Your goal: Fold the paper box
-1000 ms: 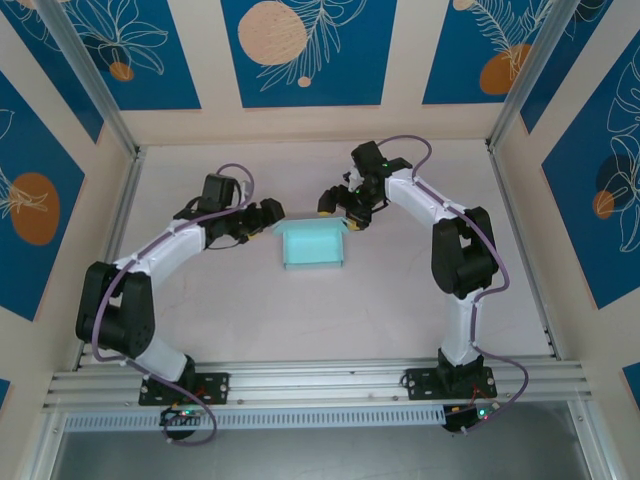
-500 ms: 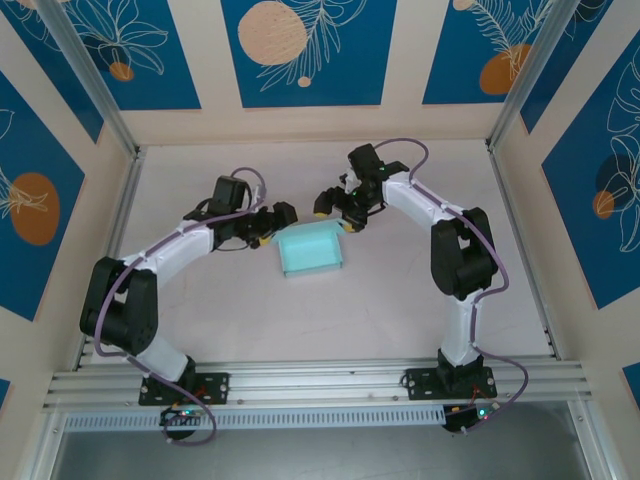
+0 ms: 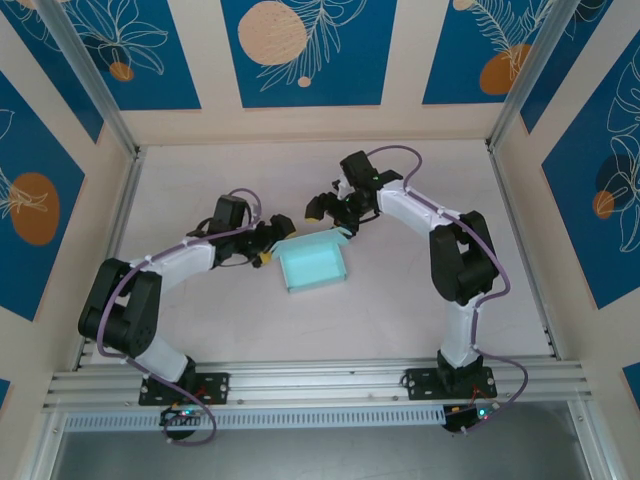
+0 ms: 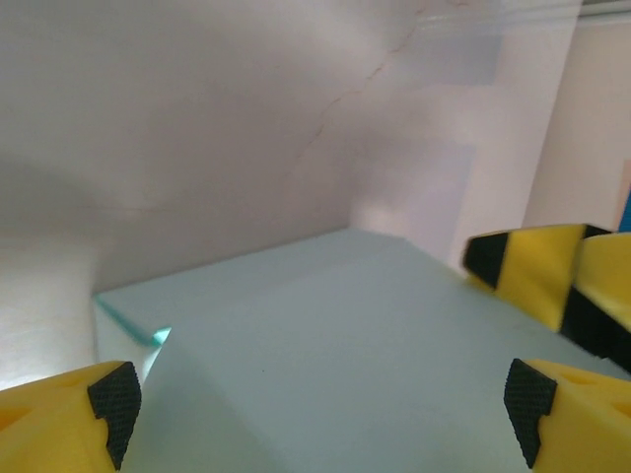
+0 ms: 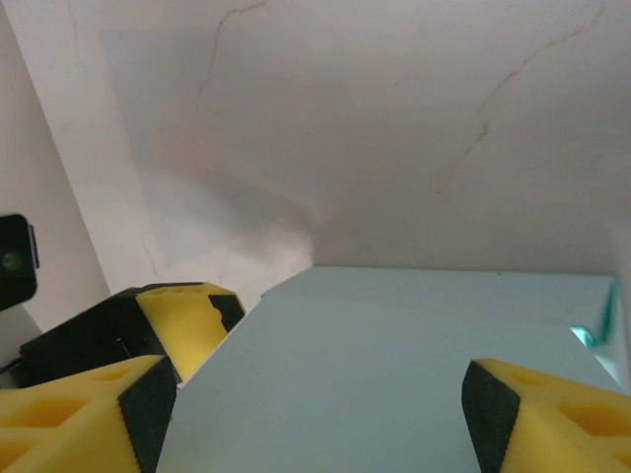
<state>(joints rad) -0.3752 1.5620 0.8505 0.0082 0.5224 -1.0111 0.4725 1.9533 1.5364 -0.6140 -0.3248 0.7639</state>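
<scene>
Shifted since a second ago: paper box point(image 3: 314, 264) slid nearer the bases and turned slightly; left gripper point(image 3: 277, 241) swung in to its far-left corner with jaws spread wider; right gripper point(image 3: 328, 222) moved a little left along its far edge.

1. Table point(image 3: 380, 310): pale, faintly cracked, beneath both claws.
2. Paper box: light blue, shallow, open side up, just below and between the two claws. Its pale panel point(image 4: 325, 335) spans the gap at the left gripper point(image 4: 320, 424); likewise its panel point(image 5: 394, 345) at the right gripper point(image 5: 320, 419).
3. Left gripper: jaws wide apart, holding nothing.
4. Right gripper: jaws wide apart, holding nothing, facing the left claw across the box corner.
</scene>
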